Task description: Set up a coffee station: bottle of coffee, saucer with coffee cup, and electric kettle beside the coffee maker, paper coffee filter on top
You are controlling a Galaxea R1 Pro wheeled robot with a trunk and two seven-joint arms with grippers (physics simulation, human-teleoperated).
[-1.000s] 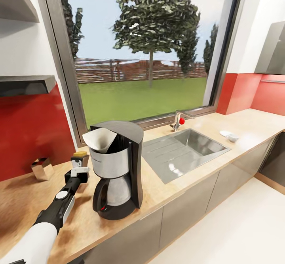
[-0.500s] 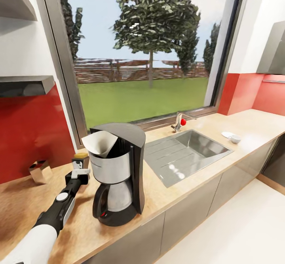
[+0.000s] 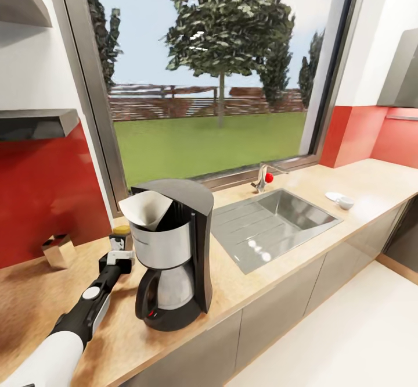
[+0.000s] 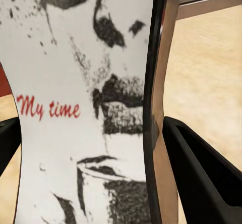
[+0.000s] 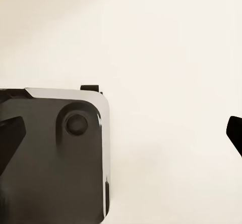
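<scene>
The black coffee maker (image 3: pixel 174 253) stands on the wood-grain kitchen countertop (image 3: pixel 232 282), and the white paper coffee filter (image 3: pixel 146 208) sits in its filter basket. Just to its left stands the bottle of coffee (image 3: pixel 121 239), a dark jar with a yellow lid. My left gripper (image 3: pixel 117 257) is shut on it, and its pale label (image 4: pixel 80 108) fills the space between the black fingers (image 4: pixel 201 173). Far right on the counter lies the white saucer (image 3: pixel 332 196) with the coffee cup (image 3: pixel 345 203) at its edge. The right gripper (image 5: pixel 121 138) is open over pale floor. The electric kettle is out of view.
A steel sink (image 3: pixel 273 218) with a tap (image 3: pixel 262 178) is set into the counter right of the coffee maker. A shiny metal shaker (image 3: pixel 58 250) stands by the red backsplash at the left, under a dark wall board (image 3: pixel 35 122). A large window runs behind the counter.
My left gripper and the bottle have sunk a little toward the counter beside the coffee maker. The head view has shifted slightly. The coffee maker and filter stay put.
</scene>
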